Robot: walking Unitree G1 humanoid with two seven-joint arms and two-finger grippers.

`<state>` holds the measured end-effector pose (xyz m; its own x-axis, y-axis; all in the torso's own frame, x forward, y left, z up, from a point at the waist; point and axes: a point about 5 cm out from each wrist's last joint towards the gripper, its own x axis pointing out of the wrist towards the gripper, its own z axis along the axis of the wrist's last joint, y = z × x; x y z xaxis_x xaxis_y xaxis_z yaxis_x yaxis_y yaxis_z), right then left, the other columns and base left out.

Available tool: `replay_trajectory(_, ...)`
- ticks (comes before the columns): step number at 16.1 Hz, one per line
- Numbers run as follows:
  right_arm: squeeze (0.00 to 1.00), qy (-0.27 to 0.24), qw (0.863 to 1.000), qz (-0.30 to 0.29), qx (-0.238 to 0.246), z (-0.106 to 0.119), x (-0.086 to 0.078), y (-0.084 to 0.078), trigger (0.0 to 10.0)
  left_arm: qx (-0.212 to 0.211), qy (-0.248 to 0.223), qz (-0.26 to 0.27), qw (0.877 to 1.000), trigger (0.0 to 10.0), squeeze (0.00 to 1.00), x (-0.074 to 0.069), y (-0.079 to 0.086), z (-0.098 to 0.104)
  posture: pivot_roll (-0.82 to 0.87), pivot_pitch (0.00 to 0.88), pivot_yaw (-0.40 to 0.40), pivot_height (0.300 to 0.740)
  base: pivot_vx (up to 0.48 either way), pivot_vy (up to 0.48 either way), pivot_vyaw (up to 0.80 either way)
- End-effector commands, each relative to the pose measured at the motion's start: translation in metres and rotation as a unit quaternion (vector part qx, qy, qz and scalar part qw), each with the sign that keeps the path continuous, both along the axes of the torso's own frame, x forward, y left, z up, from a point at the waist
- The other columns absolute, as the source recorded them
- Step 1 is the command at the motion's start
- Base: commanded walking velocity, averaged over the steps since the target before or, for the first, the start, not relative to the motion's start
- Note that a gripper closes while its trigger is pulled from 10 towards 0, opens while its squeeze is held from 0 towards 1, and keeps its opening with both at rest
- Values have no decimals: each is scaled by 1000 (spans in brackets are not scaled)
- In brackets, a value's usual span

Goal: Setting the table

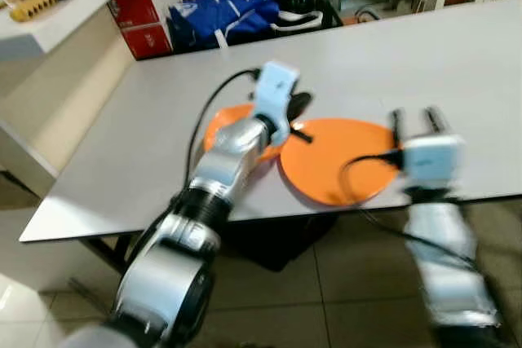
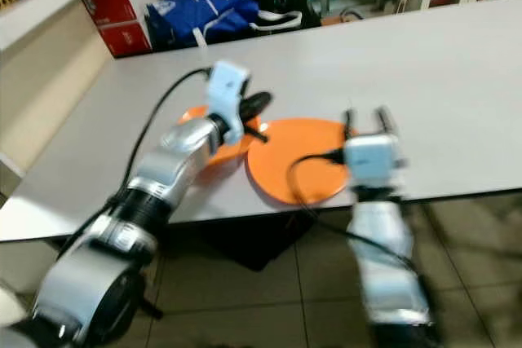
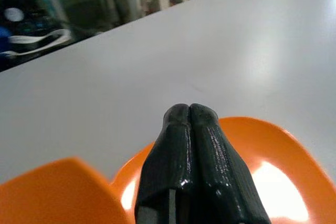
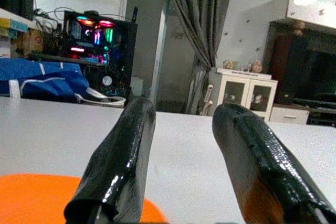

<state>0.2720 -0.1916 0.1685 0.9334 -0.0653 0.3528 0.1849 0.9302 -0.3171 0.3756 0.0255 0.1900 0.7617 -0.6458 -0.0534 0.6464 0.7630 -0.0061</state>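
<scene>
The left arm reaches forward and up from the lower left over the near edge of the grey table (image 1: pixel 424 46), with its wrist bent over two orange plates. The right arm comes up from the lower right and reaches over the table's front edge. The bigger orange plate (image 1: pixel 338 160) is round, flat and plain, and it lies close to the front edge of the table. A second orange plate (image 1: pixel 224 124) lies just to its left, and the left arm covers much of it; I cannot tell if the two plates overlap. The left gripper (image 3: pixel 190 109) has its two black fingers pressed together with no gap, and it is just above the orange surface, holding nothing I can see. The right gripper (image 4: pixel 181 114) has its fingers spread wide apart, empty, near the right rim of the bigger plate.
</scene>
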Motion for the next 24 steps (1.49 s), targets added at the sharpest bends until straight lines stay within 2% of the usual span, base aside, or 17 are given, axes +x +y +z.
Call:
replay_trajectory(1,0,25,999,30,11,7,-6,-9,10000,-1,24,4,1000,10000,0,5,5,-5,-365,0,245,740,0,0,0)
replay_trajectory(2,0,59,997,51,-7,18,-19,-38,10000,1,40,-13,999,10000,0,7,-1,-6,-421,0,255,740,0,0,0)
replay_trajectory(4,0,90,993,76,-6,32,-30,-59,10000,-8,64,-31,997,10000,0,8,-11,-5,-477,13,258,740,0,0,0)
replay_trajectory(5,0,117,988,99,24,32,-32,-63,10000,-9,71,-34,997,10000,0,8,-14,-5,-477,13,258,740,0,0,0)
replay_trajectory(6,0,128,985,114,17,38,-35,-65,10000,-12,85,-39,996,10000,0,8,-16,-6,-494,15,256,740,0,0,0)
replay_trajectory(7,0,148,979,142,19,41,-38,-64,10000,-19,94,-40,995,10000,0,8,-20,-6,-515,16,252,740,0,0,0)
replay_trajectory(8,0,185,965,184,30,43,-39,-61,10000,-29,103,-40,993,10000,0,7,-24,-6,-518,16,242,740,0,0,0)
replay_trajectory(9,0,215,946,242,36,44,-42,-49,10000,-35,109,-40,993,10000,0,7,-27,-5,-521,19,238,740,0,0,0)
replay_trajectory(10,0,220,941,256,34,45,-42,-45,10000,-34,109,-42,993,10000,0,7,-27,-5,-517,19,231,740,0,0,0)
replay_trajectory(11,0,234,926,293,45,47,-42,-37,10000,-27,109,-39,993,10000,0,7,-27,-6,-514,18,227,740,0,0,0)
replay_trajectory(13,0,243,910,329,65,51,-37,-26,10000,-10,87,-25,996,10000,0,11,-20,-2,-486,19,212,740,0,0,0)
replay_trajectory(16,0,259,905,332,64,41,-31,-25,10000,-5,64,4,998,10000,0,15,-6,-3,-460,21,200,740,0,0,0)
replay_trajectory(18,0,275,899,333,66,29,-27,-14,10000,7,38,43,998,10000,0,18,18,-6,-421,24,191,740,0,0,0)
replay_trajectory(19,0,278,898,333,71,25,-25,-13,10000,16,25,53,998,10000,0,18,24,-7,-391,24,182,740,0,0,0)
replay_trajectory(22,0,279,897,336,75,21,-16,-8,10000,9,67,49,997,10000,0,11,26,-16,-355,25,164,740,0,0,0)
replay_trajectory(24,0,264,903,331,72,21,-6,-6,10000,-2,86,55,995,10000,0,8,24,-19,-329,26,153,740,0,0,0)
